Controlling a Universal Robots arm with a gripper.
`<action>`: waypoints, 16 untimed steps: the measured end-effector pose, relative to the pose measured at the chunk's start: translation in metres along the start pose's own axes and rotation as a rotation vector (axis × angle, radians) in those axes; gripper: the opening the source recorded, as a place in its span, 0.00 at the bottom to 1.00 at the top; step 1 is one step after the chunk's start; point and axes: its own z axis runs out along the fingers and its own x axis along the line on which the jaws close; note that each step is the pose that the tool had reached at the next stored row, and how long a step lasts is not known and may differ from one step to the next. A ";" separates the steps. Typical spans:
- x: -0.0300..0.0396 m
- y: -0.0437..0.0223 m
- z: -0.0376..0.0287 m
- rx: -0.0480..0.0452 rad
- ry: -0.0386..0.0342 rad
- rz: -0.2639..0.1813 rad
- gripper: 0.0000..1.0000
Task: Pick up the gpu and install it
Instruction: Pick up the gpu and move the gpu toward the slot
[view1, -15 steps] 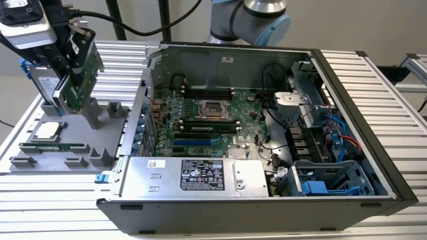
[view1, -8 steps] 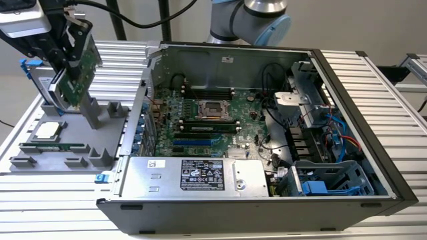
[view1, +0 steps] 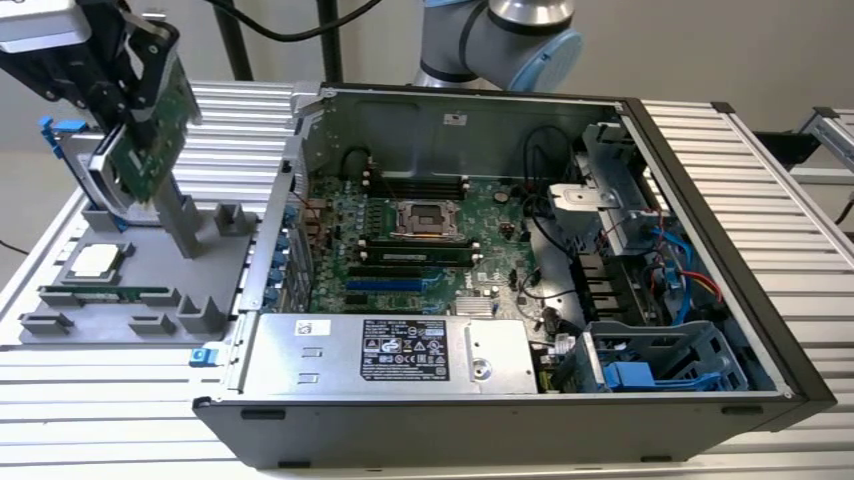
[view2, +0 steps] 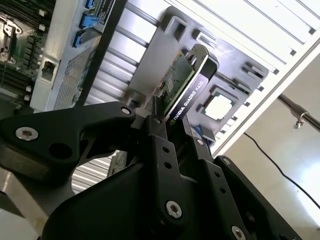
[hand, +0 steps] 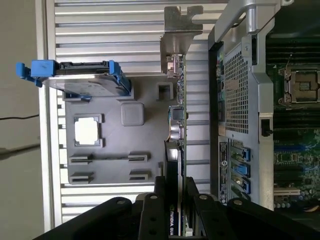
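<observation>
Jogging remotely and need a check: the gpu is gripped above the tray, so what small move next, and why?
Probably shift toward the exterior view's right, over the open case: the gripper is shut on the gpu, which looks clear above the gray tray.

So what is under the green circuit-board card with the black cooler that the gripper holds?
Below the green gpu, clamped in the black gripper, lies the grey moulded tray, with a square silver processor in a pocket off to one side. The card's edge covers the tray strip directly beneath.

Ribbed aluminium table (view1: 747, 180), pale wall (view1: 721, 50)
</observation>
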 end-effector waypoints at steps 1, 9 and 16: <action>0.0000 0.0001 -0.0013 0.0000 0.0000 0.000 0.00; -0.0002 0.0005 -0.0113 0.0000 0.0001 0.000 0.00; -0.0004 0.0009 -0.0202 0.0000 0.0001 0.000 0.00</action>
